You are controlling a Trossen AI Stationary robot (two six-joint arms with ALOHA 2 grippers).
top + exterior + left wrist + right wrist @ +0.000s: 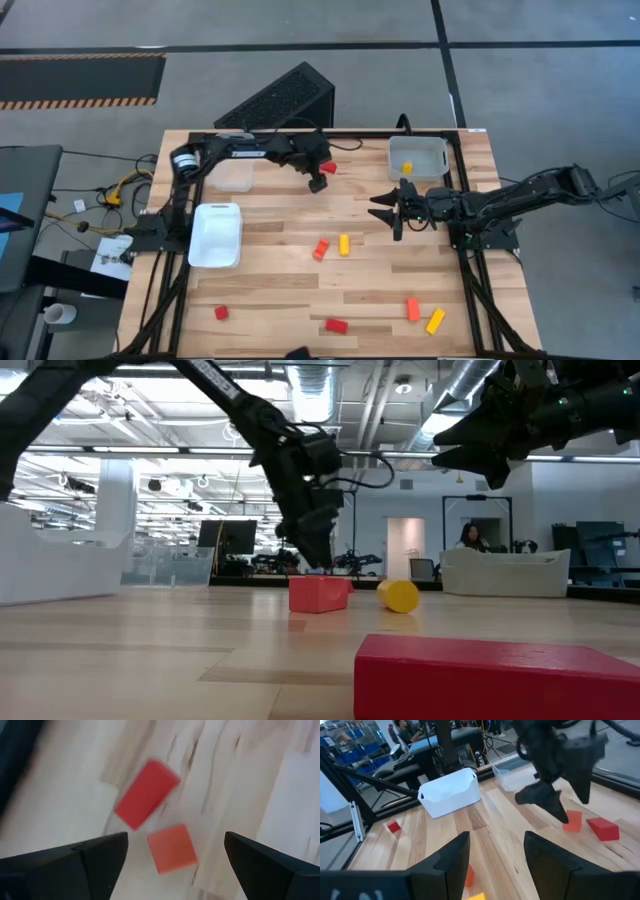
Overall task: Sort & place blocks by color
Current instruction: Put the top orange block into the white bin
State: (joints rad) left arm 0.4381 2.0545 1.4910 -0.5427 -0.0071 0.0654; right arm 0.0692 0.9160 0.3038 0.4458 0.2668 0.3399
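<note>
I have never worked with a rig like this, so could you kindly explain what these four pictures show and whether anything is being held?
Two dark robot arms work at a wooden table, sorting small coloured blocks. One picture looks straight down, one looks level across the tabletop, and two come from cameras on the arms' wrists. The left claw hangs open over a red block and an orange block at the far side, gripping neither. The right claw is open and empty, near a clear tray that holds a yellow block. A white tray, another clear tray and more red, orange and yellow blocks lie about.
</note>
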